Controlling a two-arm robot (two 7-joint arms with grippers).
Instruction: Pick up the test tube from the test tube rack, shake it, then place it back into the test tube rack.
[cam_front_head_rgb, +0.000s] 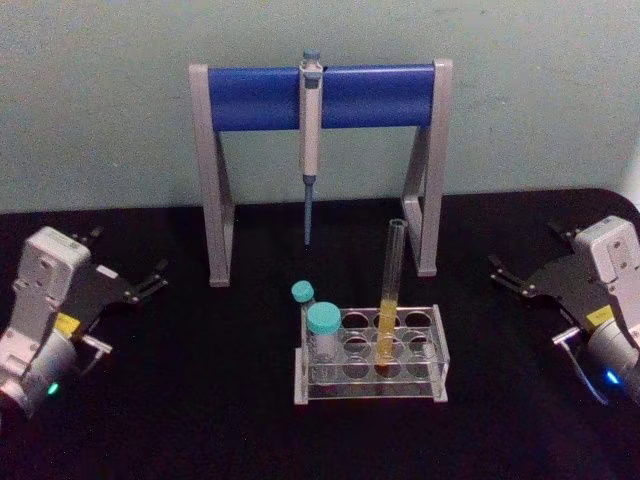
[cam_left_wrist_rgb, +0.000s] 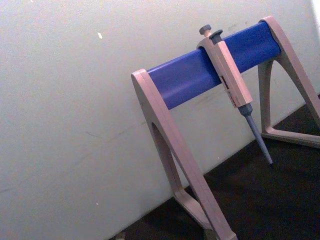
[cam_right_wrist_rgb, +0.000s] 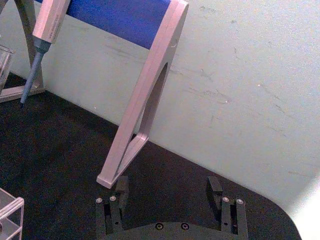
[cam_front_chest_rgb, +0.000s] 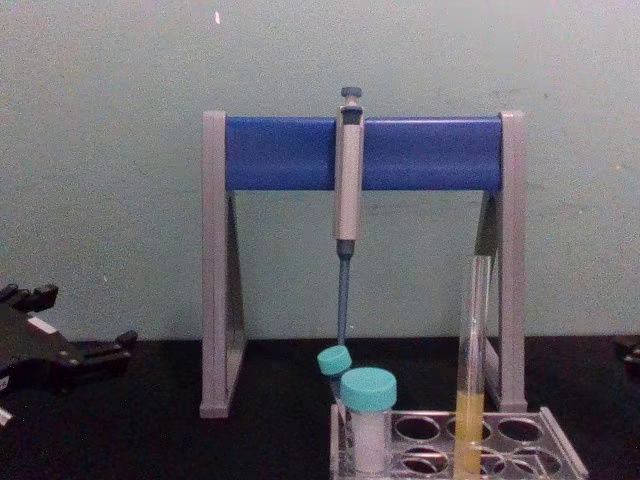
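The left pincer (cam_front_head_rgb: 125, 255) and right pincer (cam_front_head_rgb: 527, 252), black-fingered, spread wide and empty, sit at the matte black worktop's (cam_front_head_rgb: 200, 400) edges, well apart from the clear plastic test tube rack (cam_front_head_rgb: 370, 392), where the slim glass test tube (cam_front_head_rgb: 391, 290) stands upright near two teal-capped tubes (cam_front_head_rgb: 323, 320), before the grey-and-blue pipette stand (cam_front_head_rgb: 250, 97).

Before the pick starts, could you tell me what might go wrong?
The test tube is uncapped, so shaking could spill its yellow liquid. Teal-capped tubes share the test tube rack, so an approaching claw might knock them. The left claw and right claw rest open at either side.
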